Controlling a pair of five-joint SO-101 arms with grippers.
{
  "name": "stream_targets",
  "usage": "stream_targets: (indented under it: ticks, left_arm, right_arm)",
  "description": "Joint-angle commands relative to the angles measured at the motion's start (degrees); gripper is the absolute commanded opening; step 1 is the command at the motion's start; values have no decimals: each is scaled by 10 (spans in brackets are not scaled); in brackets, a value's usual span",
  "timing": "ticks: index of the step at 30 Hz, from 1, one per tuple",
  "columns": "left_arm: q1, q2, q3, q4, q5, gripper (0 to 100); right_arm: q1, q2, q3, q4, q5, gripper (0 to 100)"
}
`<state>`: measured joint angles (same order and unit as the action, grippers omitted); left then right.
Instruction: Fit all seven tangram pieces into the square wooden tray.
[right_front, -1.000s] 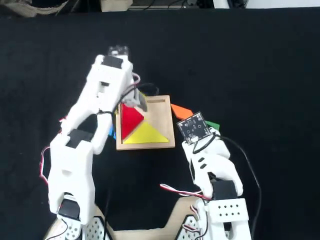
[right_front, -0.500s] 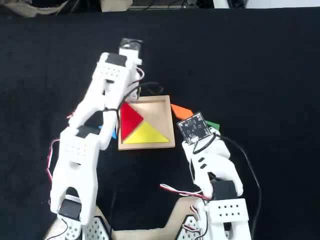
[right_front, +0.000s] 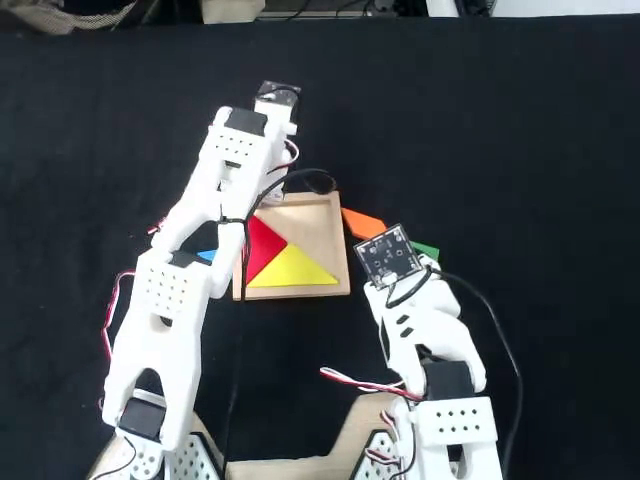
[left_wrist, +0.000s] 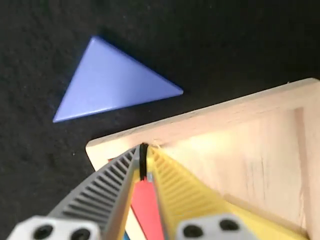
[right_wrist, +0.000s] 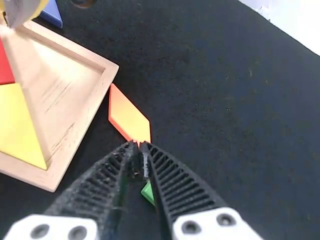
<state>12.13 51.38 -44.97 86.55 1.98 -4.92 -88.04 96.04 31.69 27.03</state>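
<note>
Placement stands partway. The square wooden tray (right_front: 300, 291) holds two large triangles, the red triangle (right_front: 262, 242) and the yellow triangle (right_front: 292, 268). They lie side by side and touching, and the rest of the tray floor is bare wood.

The left claw (left_wrist: 144, 162) hangs over one corner of the tray (left_wrist: 210, 112), on the red triangle's side. Its fingers are pressed together with nothing between them. Just outside that corner a blue-violet triangle (left_wrist: 112, 82) lies flat on the black bench, close to the rim but apart from it.

On the tray's other side, the right claw (right_wrist: 137, 150) also has its tips together and holds nothing. It hovers above the end of the orange parallelogram (right_wrist: 129, 119) that points away from the tray. This piece lies just beside the tray rim (right_wrist: 70, 50). A green piece (right_wrist: 147, 192) lies a little farther out, partly under the claw. A light blue piece (right_front: 207, 255) peeks out beside the tray's opposite side.

The step in hand looks like choosing the third piece. The blue-violet triangle is the likeliest, as it sits nearest the left claw. That move would call for spreading the fingers, lowering them astride the thin piece, and pinching it by two edges. The piece would then need turning so that its long side meets the red triangle's free edge. Such flat pieces give little to grip, so a shallow or skewed pinch may let it slip.
</note>
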Motion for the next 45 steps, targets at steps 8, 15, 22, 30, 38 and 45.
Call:
stream_targets:
  ticks: [8, 15, 22, 30, 38, 45]
  left_arm:
    - [-41, -136, -126, 145, 0, 28]
    - [-65, -386, 43, 144, -4, 29]
    - [-71, -653, 287, 142, -45, 30]
    - [-203, -780, 551, -2, -40, 30]
    - [-269, -870, 773, -153, 49, 30]
    - [-226, -1077, 1040, -345, 49, 30]
  right_arm:
    - [39, -8, -24, -4, -68, 18]
    - [57, -6, -33, 0, -115, 152]
    - [62, -7, -36, 1, -118, 155]
    - [76, -11, -39, 2, -115, 155]
    - [44, -4, -229, 216, -106, 152]
    - [-33, 134, -357, 302, -33, 152]
